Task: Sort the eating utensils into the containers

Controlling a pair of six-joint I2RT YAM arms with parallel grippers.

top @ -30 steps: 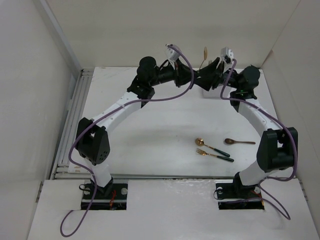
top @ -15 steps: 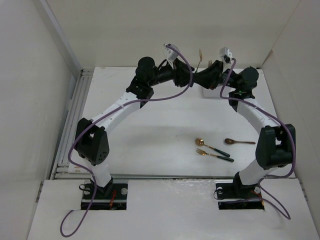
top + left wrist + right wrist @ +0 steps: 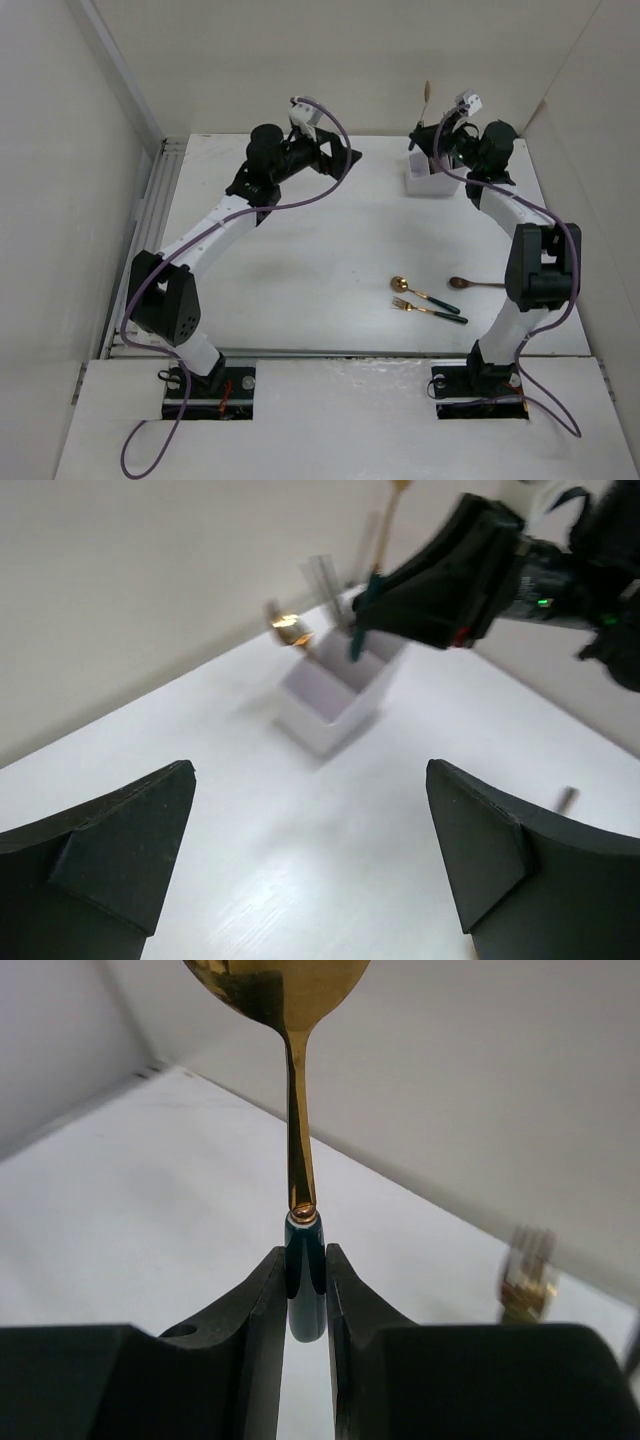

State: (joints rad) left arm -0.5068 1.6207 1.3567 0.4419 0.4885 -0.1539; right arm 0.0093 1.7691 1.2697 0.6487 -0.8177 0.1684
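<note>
Grip on spoon over holder

Right gripper (image 3: 303, 1260): pinched narrow on the dark green handle of one gold spoon (image 3: 297, 1140), bowl up, handle end just over the white holder (image 3: 428, 182). In the holder, one gold fork (image 3: 524, 1272). Flat on the table (image 3: 300, 260), well apart from the holder: one green-handled spoon (image 3: 424, 295), one green-handled fork (image 3: 432, 311), one brown spoon (image 3: 478, 284). Right arm (image 3: 520, 215) extended far forward. Left gripper (image 3: 310, 780) gaping wide, holding nothing.

White arms (image 3: 215, 225), black joints (image 3: 168, 303), purple cables (image 3: 347, 150).
</note>
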